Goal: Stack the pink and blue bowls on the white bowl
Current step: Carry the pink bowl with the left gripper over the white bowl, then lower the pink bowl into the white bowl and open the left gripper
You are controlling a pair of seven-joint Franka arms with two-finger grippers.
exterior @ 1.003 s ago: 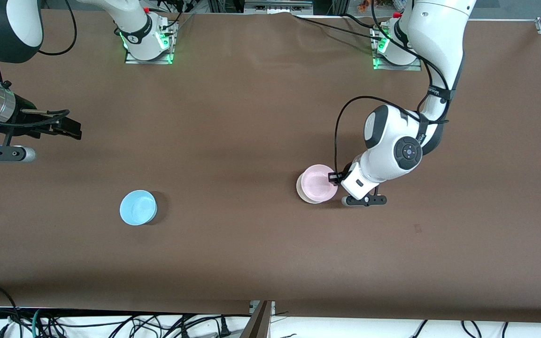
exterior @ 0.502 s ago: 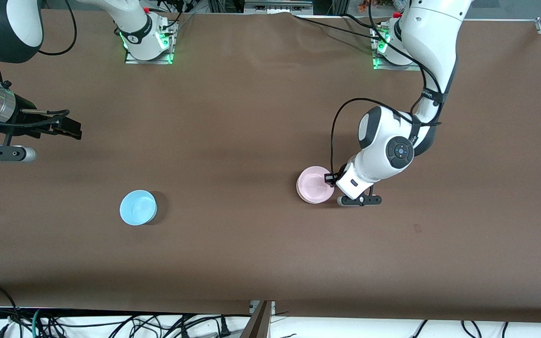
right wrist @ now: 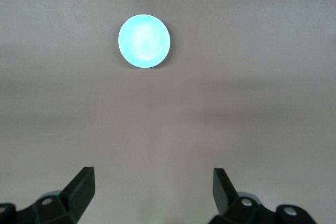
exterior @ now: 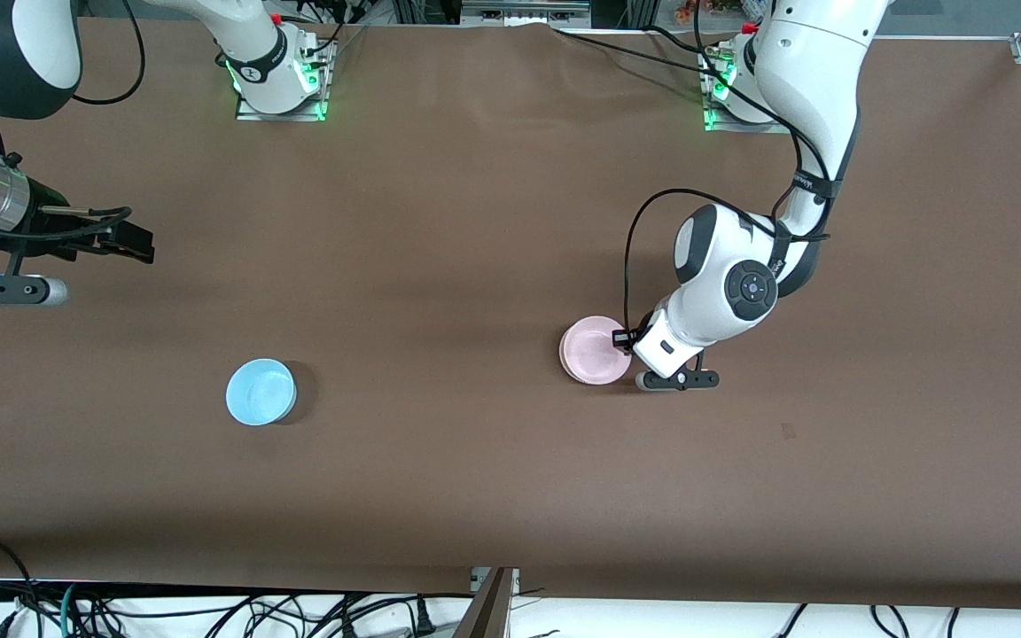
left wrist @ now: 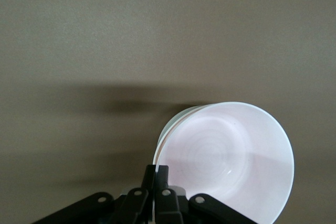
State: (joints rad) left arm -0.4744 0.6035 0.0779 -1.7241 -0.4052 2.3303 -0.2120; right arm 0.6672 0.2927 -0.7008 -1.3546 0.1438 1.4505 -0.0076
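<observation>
L pincer is low over the tabletop, pinched on the rim of the pink bowl at the bowl's 3 o'clock in front view. Pink bowl sits nested in the white bowl, w/ only a thin white edge showing under it in L wrist view. Blue bowl stands alone on the tabletop, well apart, toward the R arm's end. R pincer waits up in the air, fingers spread wide, w/ nothing between them; blue bowl at its 12 o'clock in R wrist view.
</observation>
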